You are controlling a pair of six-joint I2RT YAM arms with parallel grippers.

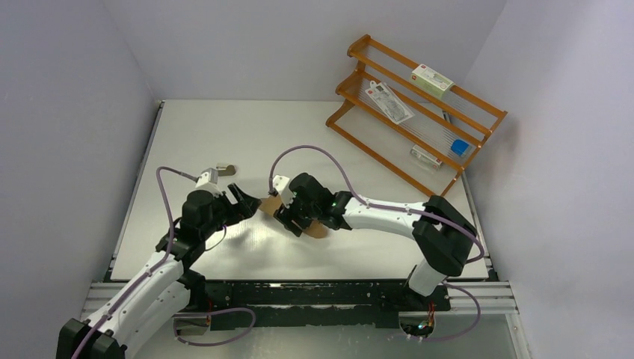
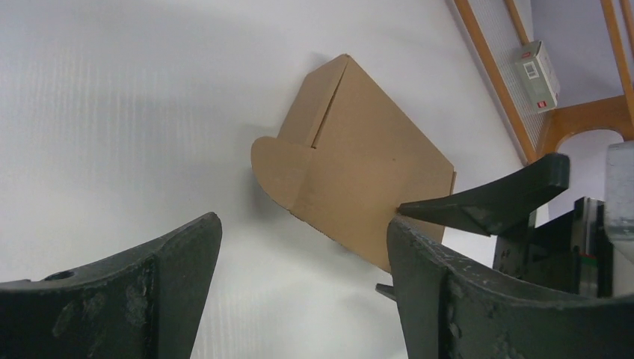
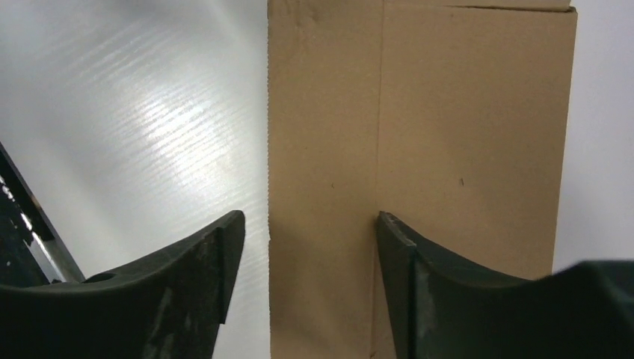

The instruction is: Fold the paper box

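That was a robotics lab cell: plain pale walls [image 1: 75, 112] boxed in a white tabletop [image 1: 224, 134], two robot arms [image 1: 389, 213] sat bolted to a metal rail [image 1: 490, 293], wooden rack [image 1: 419, 105] behind.

The paper box [image 1: 270, 204] lies flat on the counter [image 1: 224, 127], near its middle. The left end effector [image 2: 303, 224] sits just beside the box at its 9 o'clock. The right end effector [image 3: 308, 224] hangs over the box, and its arm comes in from 4 o'clock. Well apart, at the counter's 2 o'clock, a rack [image 1: 415, 112] stands in the far right corner with packages [image 1: 432, 78] on its shelves.
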